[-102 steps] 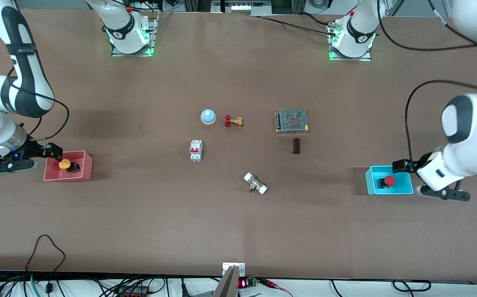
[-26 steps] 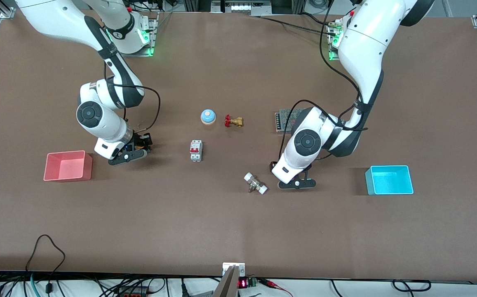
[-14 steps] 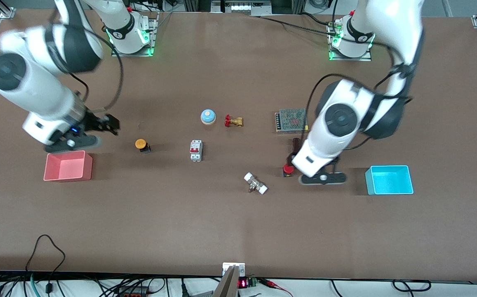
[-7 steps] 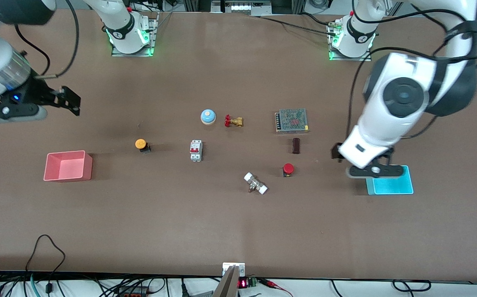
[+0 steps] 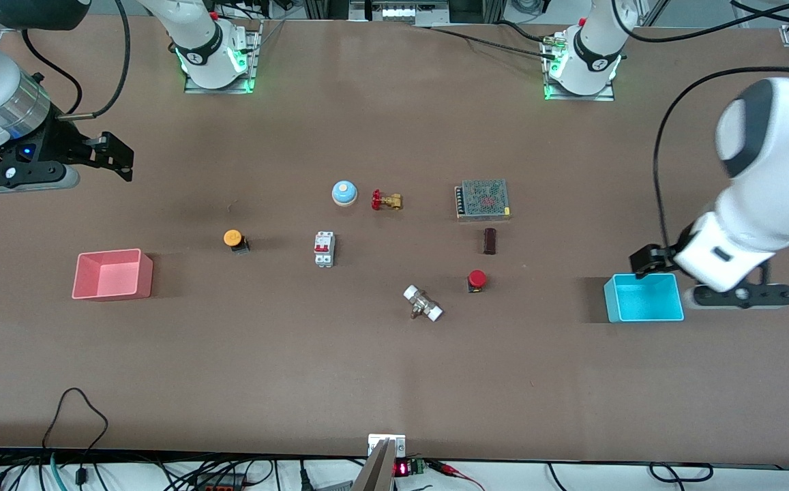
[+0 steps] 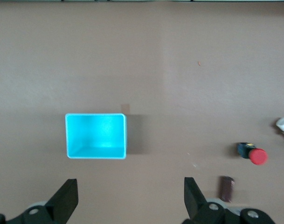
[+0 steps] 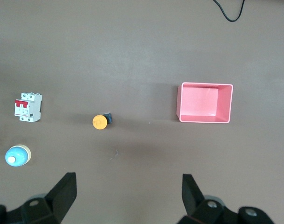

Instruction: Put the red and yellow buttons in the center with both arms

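The yellow button (image 5: 232, 239) sits between the pink bin (image 5: 112, 274) and the circuit breaker (image 5: 324, 249). The red button (image 5: 476, 279) lies beside the white-capped fitting (image 5: 423, 303) (both nearer the front edge), with the blue bin (image 5: 643, 297) toward the left arm's end.

Red button (image 5: 477, 278) and yellow button (image 5: 233, 238) rest apart on tabletop (image 5: 367, 354).
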### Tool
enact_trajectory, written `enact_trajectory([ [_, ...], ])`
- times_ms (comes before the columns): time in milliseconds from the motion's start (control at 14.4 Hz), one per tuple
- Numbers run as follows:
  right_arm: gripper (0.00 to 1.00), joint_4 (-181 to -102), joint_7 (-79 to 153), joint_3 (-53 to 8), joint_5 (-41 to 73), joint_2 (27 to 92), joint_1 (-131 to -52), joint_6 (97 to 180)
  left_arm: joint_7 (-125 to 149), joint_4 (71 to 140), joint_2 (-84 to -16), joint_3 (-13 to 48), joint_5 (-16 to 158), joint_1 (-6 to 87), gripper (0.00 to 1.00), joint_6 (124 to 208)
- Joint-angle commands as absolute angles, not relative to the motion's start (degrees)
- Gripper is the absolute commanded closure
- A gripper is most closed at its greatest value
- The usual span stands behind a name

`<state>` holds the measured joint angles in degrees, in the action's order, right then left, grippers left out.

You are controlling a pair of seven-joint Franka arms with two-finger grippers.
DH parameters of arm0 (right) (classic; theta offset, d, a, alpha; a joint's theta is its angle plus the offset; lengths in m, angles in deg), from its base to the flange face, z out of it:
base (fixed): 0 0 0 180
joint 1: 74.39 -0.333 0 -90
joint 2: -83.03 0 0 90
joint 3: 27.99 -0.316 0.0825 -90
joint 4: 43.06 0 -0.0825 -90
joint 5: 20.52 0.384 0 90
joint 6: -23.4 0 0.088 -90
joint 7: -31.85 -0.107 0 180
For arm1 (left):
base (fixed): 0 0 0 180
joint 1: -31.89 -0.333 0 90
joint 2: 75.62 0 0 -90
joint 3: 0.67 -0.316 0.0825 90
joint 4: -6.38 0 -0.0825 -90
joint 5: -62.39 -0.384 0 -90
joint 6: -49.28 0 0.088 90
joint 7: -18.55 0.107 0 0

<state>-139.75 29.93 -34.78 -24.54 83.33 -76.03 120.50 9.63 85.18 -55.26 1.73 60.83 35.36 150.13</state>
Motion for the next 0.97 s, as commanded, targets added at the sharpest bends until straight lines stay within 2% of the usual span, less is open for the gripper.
enact_trajectory([
  [0,0.00,-139.1,29.8,-35.1,-23.8,83.3,-75.8,119.6,10.7,97.9,-65.6,2.6,63.3,34.0,0.00,153.7],
  [139,0.00,-139.1,29.9,-35.1,-23.8,83.3,-75.8,119.6,10.8,105.5,-72.6,2.6,63.3,34.0,0.00,154.1],
  [208,0.00,-139.0,29.9,-35.1,-23.8,83.2,-75.8,119.6,11.7,106.0,-74.5,2.6,63.2,34.0,0.00,152.1],
  [347,0.00,-139.1,30.1,-35.1,-23.8,83.2,-75.7,119.6,13.9,102.7,-74.6,2.7,63.2,34.0,0.00,142.7],
  [556,0.00,-139.0,29.6,-35.2,-23.6,82.7,-75.7,119.7,14.9,101.3,-74.0,2.5,63.2,34.1,0.00,142.9],
  [694,0.00,-139.0,29.2,-35.1,-19.8,82.5,-75.6,119.6,14.8,98.0,-71.9,1.9,63.1,34.0,0.00,142.9],
  [903,0.00,-139.0,29.1,-35.0,-18.8,82.5,-75.5,119.6,15.2,97.6,-71.6,2.1,62.6,32.9,0.00,142.8],
])
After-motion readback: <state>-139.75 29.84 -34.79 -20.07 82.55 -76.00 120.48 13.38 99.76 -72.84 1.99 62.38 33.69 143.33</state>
